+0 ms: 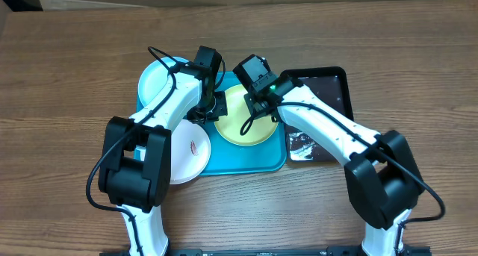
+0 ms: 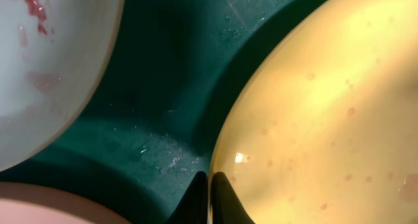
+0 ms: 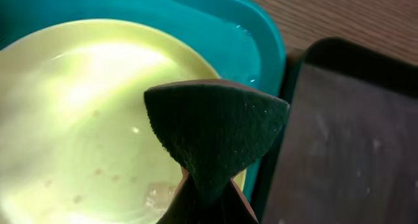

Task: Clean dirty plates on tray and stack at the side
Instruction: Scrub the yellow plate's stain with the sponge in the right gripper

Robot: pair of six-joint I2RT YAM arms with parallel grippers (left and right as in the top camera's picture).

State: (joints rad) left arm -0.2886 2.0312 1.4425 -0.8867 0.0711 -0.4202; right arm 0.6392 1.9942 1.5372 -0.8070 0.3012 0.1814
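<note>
Nearest your side, the white plate (image 1: 190, 153) hangs over the tray's (image 1: 246, 160) near-left corner, its red smear in plain sight, so that one is not done.

Your left arm reaches from off that corner right across the white plate, wrist tipped down into the tray's middle. The left end effector (image 2: 209, 178) is pressed together on the rim of the yellow-green plate (image 1: 243, 116), one finger on each side of the edge, so it looks like you're pinning the plate in place.

Your right arm comes in on a diagonal from beyond the tray's right side, passing over the black tray's (image 1: 328, 88) near end. The right end effector (image 3: 208, 191) is pinching a dark green sponge (image 3: 212, 129), which fans out above the fingers.

What matters: the sponge sits over the yellow-green plate's edge on the tray's right side, so the plate's open face runs from there toward the tray's centre. It's round, so no axis to line up. I'd guess the next stroke sweeps inward. Can't tell if the sponge is touching. The plate looks wet and speckled, and I can't spot a smear on it.

Furthest out, the light-blue plate (image 1: 158, 80) sits at the tray's far-left corner, partly over the surface (image 1: 75, 77).
</note>
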